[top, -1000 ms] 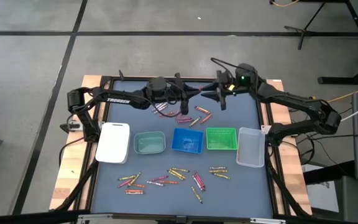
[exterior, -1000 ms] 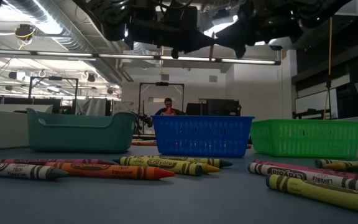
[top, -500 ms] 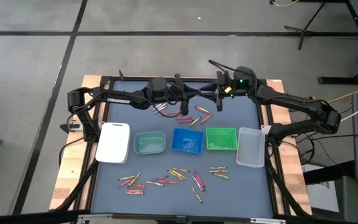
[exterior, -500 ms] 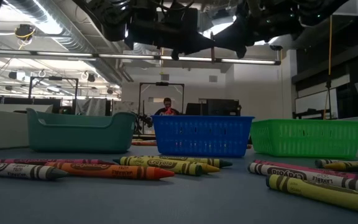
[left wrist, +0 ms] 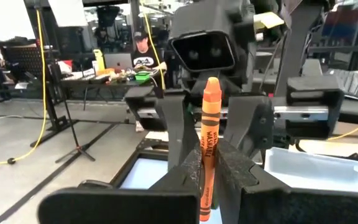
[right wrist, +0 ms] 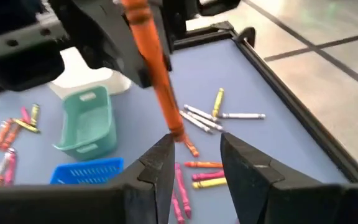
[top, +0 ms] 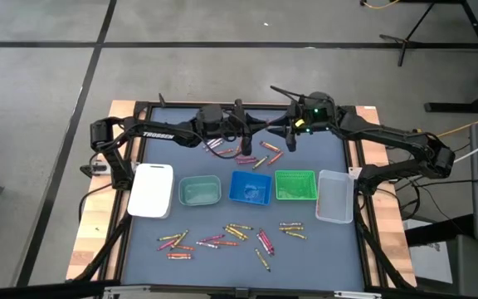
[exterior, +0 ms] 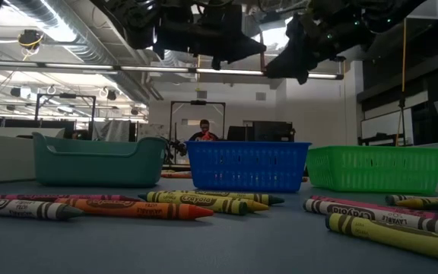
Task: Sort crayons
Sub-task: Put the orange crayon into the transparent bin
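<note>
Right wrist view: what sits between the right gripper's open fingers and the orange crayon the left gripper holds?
Nothing. The right gripper is open just short of the orange crayon, which the left gripper pinches; the gap is bare air.

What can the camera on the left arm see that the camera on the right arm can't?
Only the left wrist view shows a person at a desk in the room behind. Only the right wrist view shows the teal tray, the blue basket and loose crayons on the table. Both show the orange crayon pinched in the left gripper, with the right gripper, jaws open, facing it.
</note>
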`<state>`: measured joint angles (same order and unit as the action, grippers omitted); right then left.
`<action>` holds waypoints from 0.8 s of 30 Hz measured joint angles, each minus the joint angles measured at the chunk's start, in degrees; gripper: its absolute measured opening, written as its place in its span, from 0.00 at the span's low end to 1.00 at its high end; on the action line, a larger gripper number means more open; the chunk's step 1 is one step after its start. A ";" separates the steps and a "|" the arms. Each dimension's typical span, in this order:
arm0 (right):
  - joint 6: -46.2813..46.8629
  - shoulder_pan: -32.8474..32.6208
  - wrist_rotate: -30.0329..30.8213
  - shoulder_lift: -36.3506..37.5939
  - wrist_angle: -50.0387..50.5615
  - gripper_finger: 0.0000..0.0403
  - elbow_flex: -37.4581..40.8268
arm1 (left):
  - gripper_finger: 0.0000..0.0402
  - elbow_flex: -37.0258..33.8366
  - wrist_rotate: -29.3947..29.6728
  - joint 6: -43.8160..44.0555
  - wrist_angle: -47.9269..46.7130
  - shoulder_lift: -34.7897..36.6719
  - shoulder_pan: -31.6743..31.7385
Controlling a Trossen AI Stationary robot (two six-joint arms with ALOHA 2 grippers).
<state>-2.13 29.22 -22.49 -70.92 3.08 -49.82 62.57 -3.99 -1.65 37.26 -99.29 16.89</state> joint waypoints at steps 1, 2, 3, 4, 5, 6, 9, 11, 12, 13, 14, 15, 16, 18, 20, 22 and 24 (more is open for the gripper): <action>-0.34 0.00 -0.28 0.06 -0.09 0.32 0.00 | 0.02 0.00 0.08 0.00 -0.16 0.00 -0.12; -0.69 0.00 -0.95 0.07 -0.16 0.32 0.00 | 0.02 0.00 0.09 -0.01 -0.18 0.00 -0.24; -0.82 0.00 -1.58 0.07 -0.20 0.32 0.00 | 0.02 0.00 0.10 0.00 -0.18 0.00 -0.39; -1.01 0.00 -2.12 0.07 -0.20 0.32 0.00 | 0.02 0.00 0.11 0.00 -0.14 0.00 -0.51; -1.18 0.00 -2.51 0.07 -0.23 0.32 0.00 | 0.02 0.00 0.11 0.00 0.00 0.00 -0.53; -1.18 0.00 -2.72 0.07 -0.32 0.32 0.00 | 0.02 0.00 0.14 0.00 0.32 0.00 -0.62; -1.19 0.00 -4.47 0.07 -0.62 0.32 0.00 | 0.02 -0.02 0.22 -0.02 1.77 0.00 -0.95; -1.20 0.00 -6.10 0.07 -0.79 0.32 0.00 | 0.02 -0.02 0.24 0.00 2.58 0.00 -1.15; -1.19 0.00 -7.01 0.07 -1.12 0.32 0.00 | 0.02 -0.02 0.25 -0.02 2.88 0.00 -1.25; -1.20 0.00 -7.95 0.07 -1.69 0.32 0.00 | 0.02 -0.02 0.27 -0.02 3.04 0.00 -1.36; -1.20 0.00 -8.79 0.07 -2.28 0.32 0.00 | 0.02 -0.02 0.27 -0.02 3.13 0.00 -1.51; -1.20 0.00 -9.53 0.07 -2.78 0.32 0.00 | 0.02 -0.02 0.26 -0.02 3.15 0.01 -1.61; -1.20 -0.02 -10.23 0.07 -3.38 0.32 0.00 | 0.02 -0.02 0.26 -0.02 3.15 0.00 -1.70; -1.18 -0.03 -10.80 0.07 -4.90 0.32 0.00 | 0.02 -0.02 0.26 -0.02 3.14 0.00 -1.85; -1.18 -0.03 -11.14 0.07 -6.39 0.32 0.00 | 0.02 -0.02 0.26 -0.02 3.15 0.00 -2.01; -1.19 -0.03 -11.15 0.07 -7.03 0.32 0.00 | 0.02 -0.04 0.26 -0.02 3.15 0.00 -2.01; -1.20 -0.03 -11.16 0.07 -7.20 0.32 0.00 | 0.02 -0.04 0.28 -0.02 3.15 0.00 -2.01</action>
<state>-3.33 29.19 -33.65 -70.85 -4.12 -49.82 62.52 -3.70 -1.67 40.40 -99.29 14.87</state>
